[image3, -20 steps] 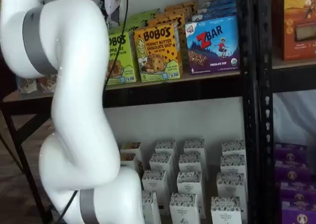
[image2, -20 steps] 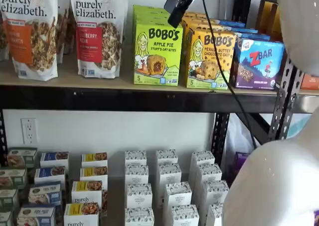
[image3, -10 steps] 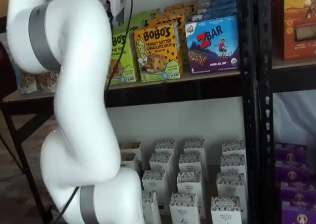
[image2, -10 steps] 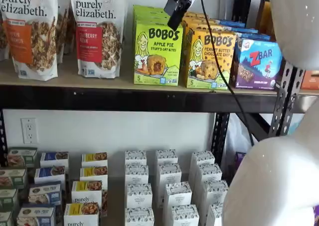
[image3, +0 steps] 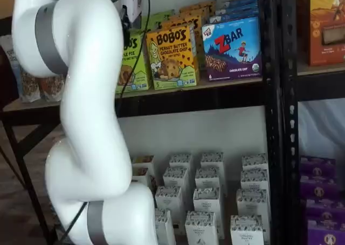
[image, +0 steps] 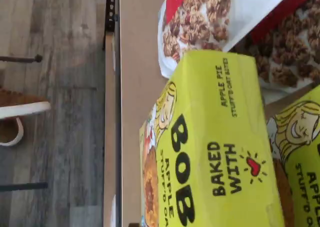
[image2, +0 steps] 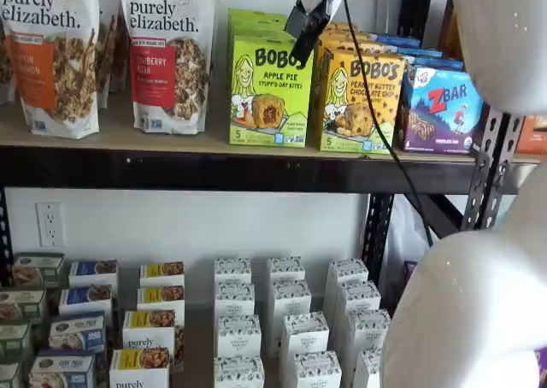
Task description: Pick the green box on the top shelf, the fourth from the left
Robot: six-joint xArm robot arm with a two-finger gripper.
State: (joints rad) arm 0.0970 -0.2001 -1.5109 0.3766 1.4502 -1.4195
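Observation:
The green box (image2: 269,93), a lime Bobo's Apple Pie carton, stands at the front of the top shelf (image2: 171,147) between a granola bag and the yellow-orange Bobo's box. In a shelf view my arm hides part of its face (image3: 136,61). The wrist view looks down on its top panel (image: 215,147), close below the camera. My gripper (image2: 306,31) hangs from the view's top edge with its black fingers in front of the box's upper right corner. The fingers show side-on, so no gap can be made out. Nothing is in them.
Purely Elizabeth granola bags (image2: 167,55) stand left of the green box. The yellow-orange Bobo's box (image2: 359,102) and the blue ZBar box (image2: 440,106) stand to its right. More green boxes are stacked behind it. A black upright (image2: 487,174) is at the right. Small white cartons (image2: 282,320) sit below.
The gripper has moved slightly right and down, closer over the green box's upper right corner. The arm has shifted with it. The boxes have not moved.

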